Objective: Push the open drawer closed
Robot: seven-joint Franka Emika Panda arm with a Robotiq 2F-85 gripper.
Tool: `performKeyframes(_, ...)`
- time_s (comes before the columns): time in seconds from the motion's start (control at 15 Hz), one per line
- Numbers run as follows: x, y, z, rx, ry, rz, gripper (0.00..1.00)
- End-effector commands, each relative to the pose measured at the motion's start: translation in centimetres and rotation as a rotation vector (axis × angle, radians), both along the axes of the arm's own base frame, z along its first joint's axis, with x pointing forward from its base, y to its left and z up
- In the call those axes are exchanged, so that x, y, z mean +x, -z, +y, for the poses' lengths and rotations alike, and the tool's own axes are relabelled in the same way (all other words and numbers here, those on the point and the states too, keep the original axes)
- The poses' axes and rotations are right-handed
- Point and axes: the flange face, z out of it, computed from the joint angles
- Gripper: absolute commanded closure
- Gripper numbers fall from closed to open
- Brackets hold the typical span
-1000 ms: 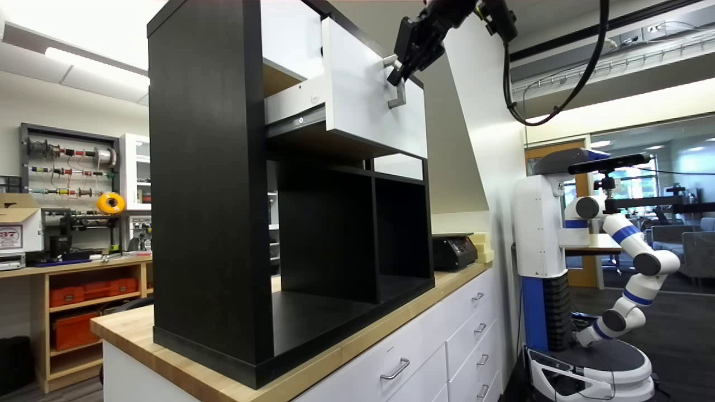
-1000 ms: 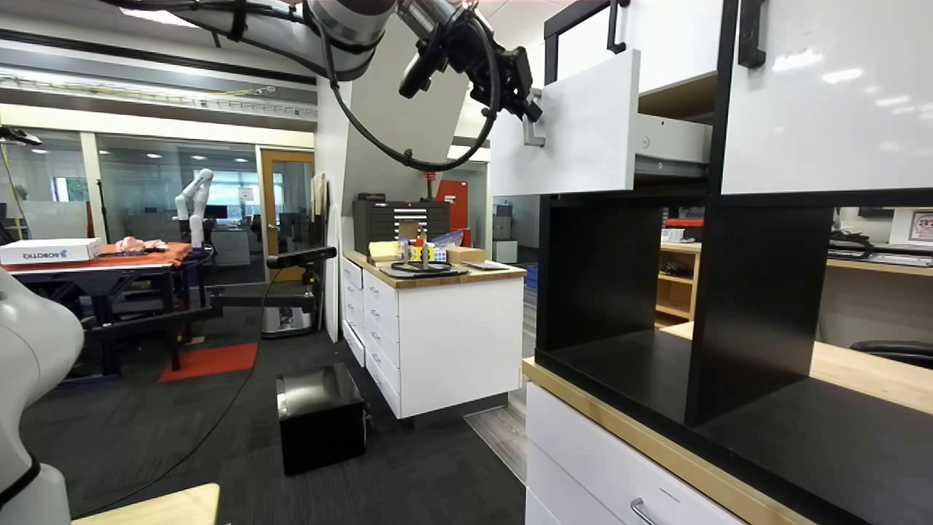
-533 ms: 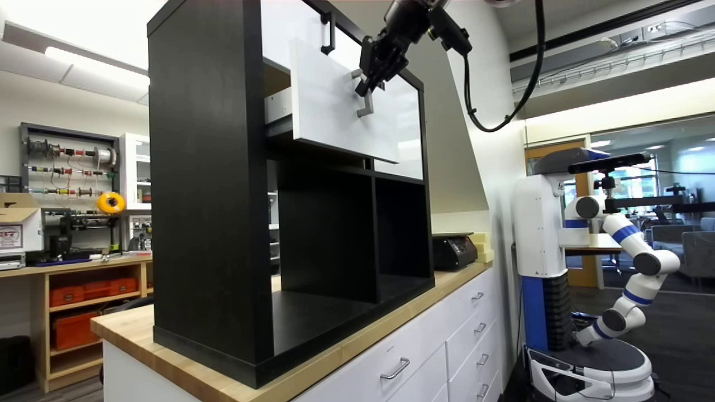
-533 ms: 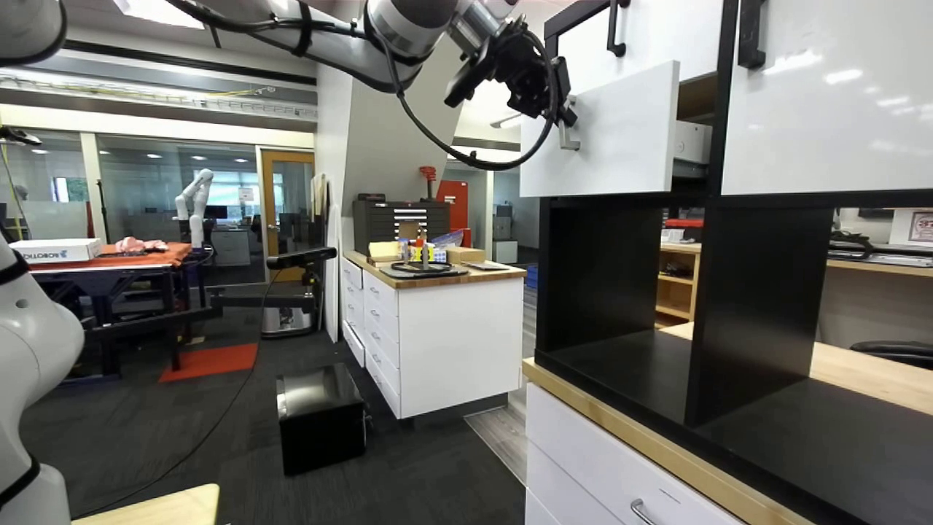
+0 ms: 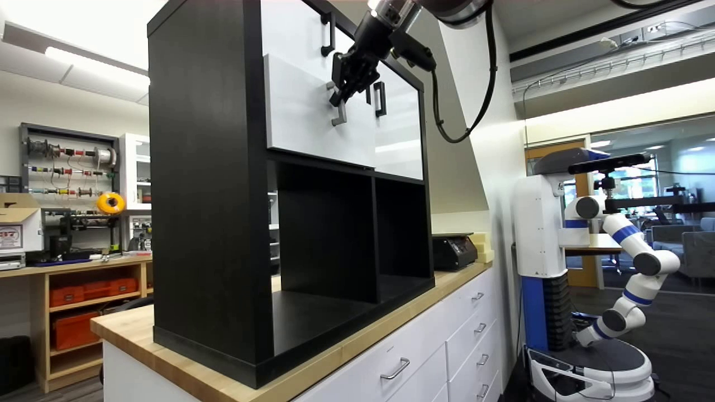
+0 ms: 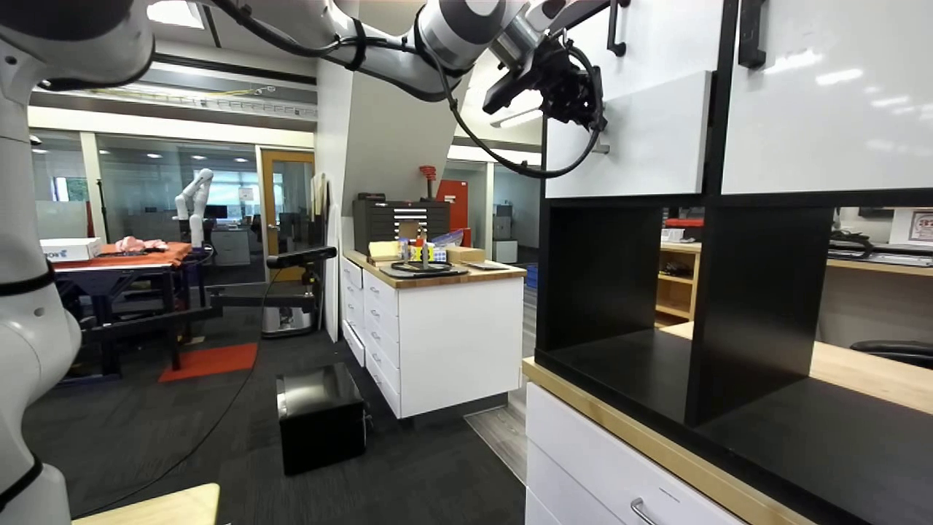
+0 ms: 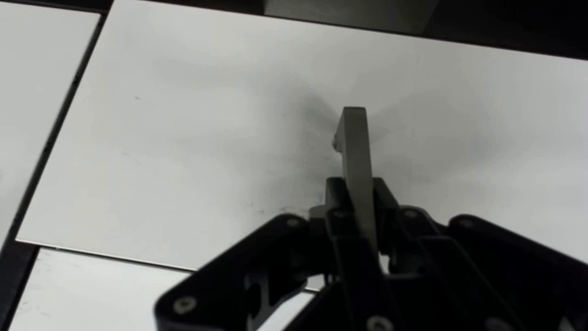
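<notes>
The counter [image 5: 128, 322] is of pale wooden strips, and on it stands the shelf [image 5: 204, 195], a box form of flat black panels. The drawer [image 5: 304, 120] is inside this shelf, at 11 o'clock in an exterior view; its white front, smooth and rectangular, is almost level with the shelf's black edge. There the black, jointed end effector [image 7: 357, 184] slants up toward 1 o'clock, and it clasps from both sides the dull grey handle [image 7: 357, 147], a straight bar.

The light wood tabletop [image 5: 128, 322] supported the black shelf unit [image 5: 254, 195], standing upright. A black device [image 5: 455, 254] and pale yellow blocks [image 5: 482, 250] rested beside the unit.
</notes>
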Motion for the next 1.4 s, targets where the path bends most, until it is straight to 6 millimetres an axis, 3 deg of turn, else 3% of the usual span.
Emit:
performKeyframes(0.0,2.5,1.2,1.4,0.015,-0.005,0.027,0.96)
performKeyframes(0.27,3.4,1.5,1.5,0.029,0.0,0.041,0.96)
performKeyframes(0.33,3.2,1.5,1.6,0.015,-0.004,0.06,0.6)
performKeyframes(0.4,2.8,1.6,1.5,0.002,0.018,0.093,0.59)
performKeyframes(0.53,2.3,2.5,1.7,-0.006,0.047,0.182,0.48)
performKeyframes(1.0,-2.0,1.7,5.2,-0.031,0.045,0.376,0.03)
performKeyframes(1.33,-5.0,1.6,4.5,-0.021,0.08,0.494,0.0)
